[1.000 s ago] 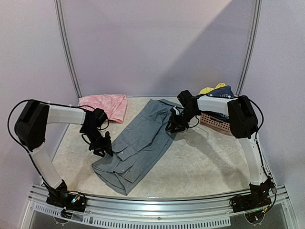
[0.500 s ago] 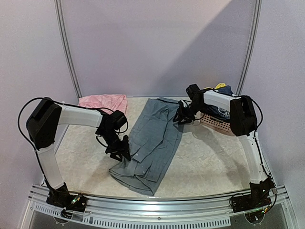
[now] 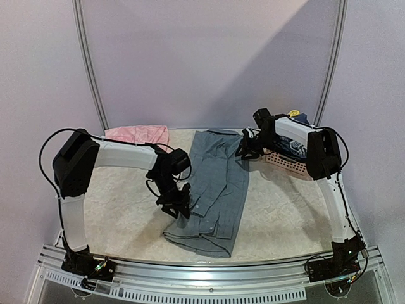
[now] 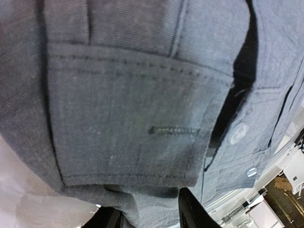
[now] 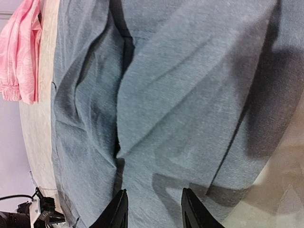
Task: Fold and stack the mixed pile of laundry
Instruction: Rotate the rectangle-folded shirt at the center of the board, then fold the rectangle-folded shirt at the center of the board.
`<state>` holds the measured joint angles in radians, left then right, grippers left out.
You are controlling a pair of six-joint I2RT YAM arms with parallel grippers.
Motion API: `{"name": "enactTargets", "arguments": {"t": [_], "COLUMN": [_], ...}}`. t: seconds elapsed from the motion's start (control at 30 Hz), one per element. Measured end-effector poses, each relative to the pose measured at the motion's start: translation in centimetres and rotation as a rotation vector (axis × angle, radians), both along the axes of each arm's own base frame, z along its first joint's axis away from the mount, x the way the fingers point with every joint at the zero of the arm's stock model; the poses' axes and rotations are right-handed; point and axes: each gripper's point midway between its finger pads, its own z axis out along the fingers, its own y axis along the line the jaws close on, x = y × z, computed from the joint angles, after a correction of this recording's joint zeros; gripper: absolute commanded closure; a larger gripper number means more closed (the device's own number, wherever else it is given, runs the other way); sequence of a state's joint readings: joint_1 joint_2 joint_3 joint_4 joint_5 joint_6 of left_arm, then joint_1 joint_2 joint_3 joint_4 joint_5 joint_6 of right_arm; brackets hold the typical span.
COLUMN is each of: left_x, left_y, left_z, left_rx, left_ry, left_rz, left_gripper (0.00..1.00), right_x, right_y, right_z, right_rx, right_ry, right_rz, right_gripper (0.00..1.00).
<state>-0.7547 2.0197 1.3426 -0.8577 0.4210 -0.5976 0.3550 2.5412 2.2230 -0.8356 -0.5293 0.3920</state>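
**A:** What's the setting?

**B:** Lilac walls around a pale marbled table (image 3: 297,209). In the top view, the grey shirt (image 3: 215,183) lies mid-table. Its long axis runs from the far side to the near edge, with the near end leaning a little left. A pink garment (image 3: 139,134) sits at the far left. The basket (image 3: 285,163), holding the rest of the laundry pile (image 3: 296,144), is at the far right.

**A:** And the arms?

**B:** The left gripper (image 3: 177,206) is on the shirt's left edge, in its nearer half. The right gripper (image 3: 245,151) is at the far right corner, just beside the basket. Each arm has its own side, at diagonal ends. I'd judge that any fold has to carry one edge across that long axis.

**A:** The left wrist view?

**B:** The grey shirt (image 4: 133,118) fills it, with a button (image 4: 237,134) to the right. The left gripper's (image 4: 149,218) fingers (image 4: 192,213) stand partway apart. A bunched fold runs down between them, so it looks like a pinch on the shirt.

**A:** The right wrist view?

**B:** The grey shirt (image 5: 190,95) lies flat ahead, with the pink garment (image 5: 19,47) at the top left. The right gripper (image 5: 154,209) sits near the shirt's edge. Its fingers (image 5: 118,211) are partway apart with cloth between them. Whether they nip it or only press on it, I cannot tell.
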Motion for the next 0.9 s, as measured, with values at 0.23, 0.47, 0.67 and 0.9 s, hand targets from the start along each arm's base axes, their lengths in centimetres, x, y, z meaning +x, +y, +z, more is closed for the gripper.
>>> {"name": "enactTargets", "arguments": {"t": [0.23,0.47,0.67,0.9], "left_x": [-1.3,-1.7,-0.7,0.1], "left_y": [-0.8,-0.1,1.2,2.9], "left_z": [0.0,0.4,5.2,7.7], "left_rx": [0.008,0.044,0.047,0.089], "left_ry": [0.015,0.007,-0.148,-0.254], "left_rz": [-0.086,-0.102,-0.105,-0.114], "left_gripper": [0.61,0.57,0.52,0.52], "right_x": [0.9,1.3,1.1,0.9], "right_y": [0.4,1.2,1.5,1.5], "right_z": [0.9,1.7,1.9,4.3], "right_rx": [0.024,0.079,0.095,0.104], "right_ry": [-0.044,-0.055,-0.056,-0.099], "right_rz": [0.006,0.013,0.030,0.058], "right_gripper": [0.61,0.61,0.59,0.56]}}
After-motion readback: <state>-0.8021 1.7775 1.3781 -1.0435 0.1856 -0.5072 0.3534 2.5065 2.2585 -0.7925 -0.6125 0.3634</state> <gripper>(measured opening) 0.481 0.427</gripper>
